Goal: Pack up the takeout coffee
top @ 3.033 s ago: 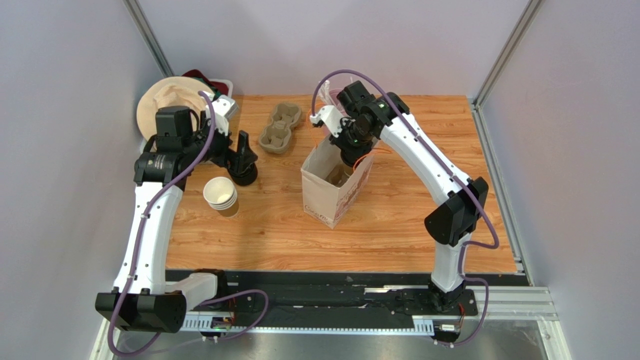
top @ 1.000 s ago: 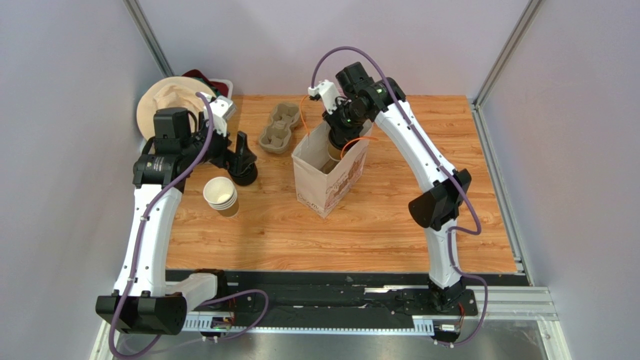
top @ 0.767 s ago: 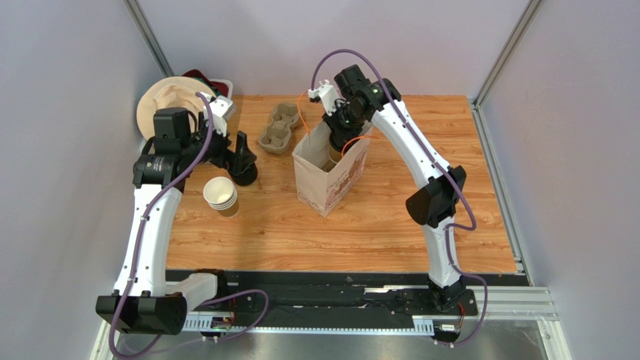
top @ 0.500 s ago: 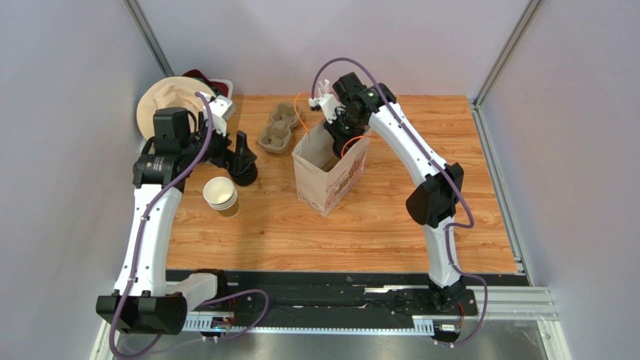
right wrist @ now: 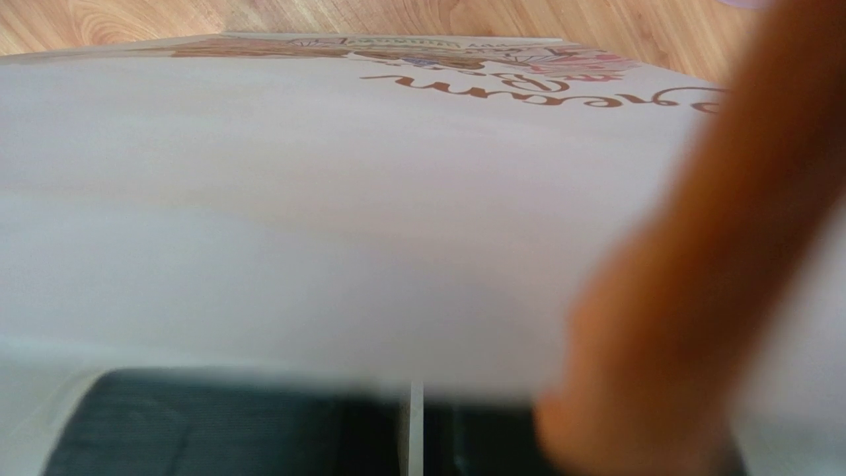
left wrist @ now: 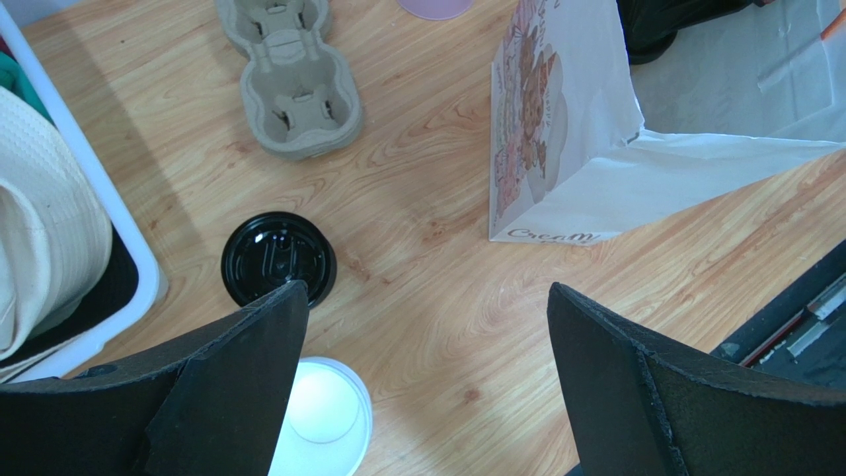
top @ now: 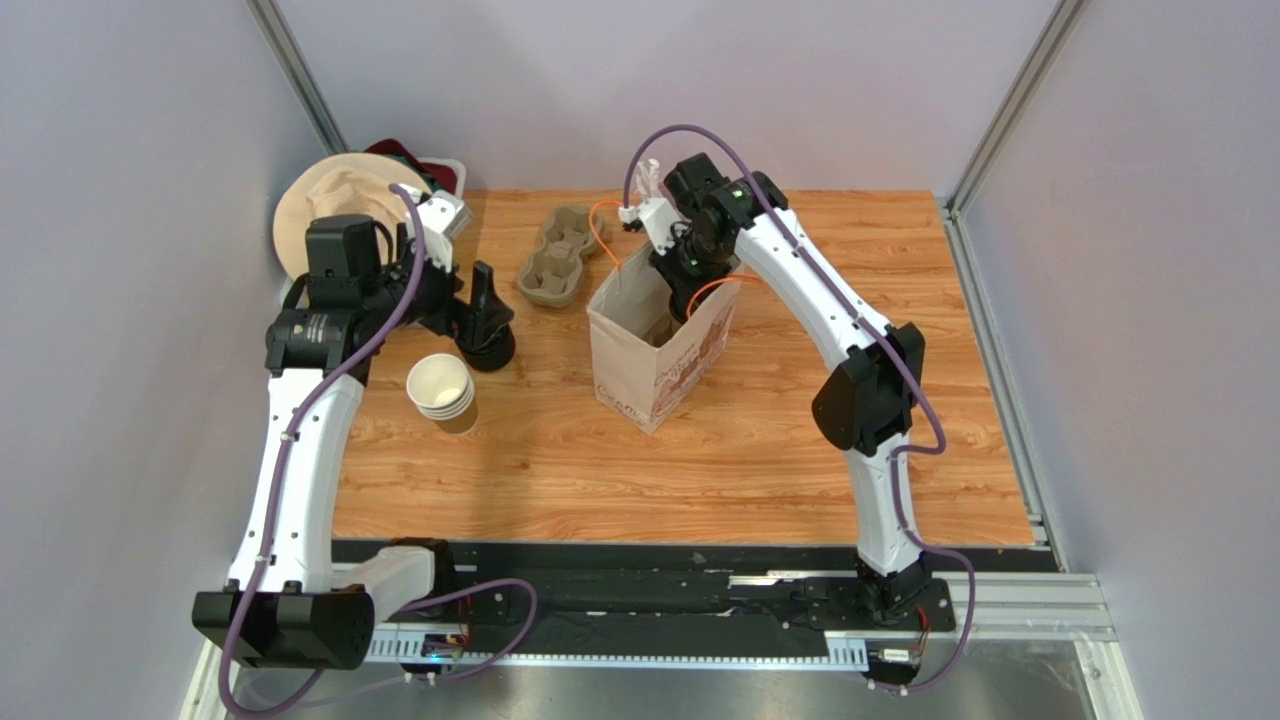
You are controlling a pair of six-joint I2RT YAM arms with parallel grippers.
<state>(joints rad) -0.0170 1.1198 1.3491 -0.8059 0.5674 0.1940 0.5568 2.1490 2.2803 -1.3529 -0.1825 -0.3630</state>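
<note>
A white printed paper bag [top: 658, 353] stands open mid-table, its orange handles [top: 606, 225] sticking up; it also shows in the left wrist view [left wrist: 556, 149]. My right gripper [top: 675, 273] is down inside the bag. In the right wrist view its fingers [right wrist: 248, 426] are shut behind the thin white bag wall [right wrist: 298, 218], with a blurred orange handle [right wrist: 695, 297] close by. The single takeout coffee cup is hidden; the bag's inside is pale. My left gripper [left wrist: 424, 290] is open and empty above the wood, next to the black round lid [left wrist: 278, 260].
A nested stack of paper cups [top: 442, 390] stands front left, and is seen from above in the left wrist view [left wrist: 320, 416]. A grey pulp cup carrier [top: 564, 255] lies at the back. A white bin [left wrist: 119, 228] holding a beige hat [top: 338, 195] is back left. A pink cup base [left wrist: 434, 6] stands behind the bag.
Over three seconds the bag has slid left and back. My right gripper has moved lower inside it. The left arm has not moved.
</note>
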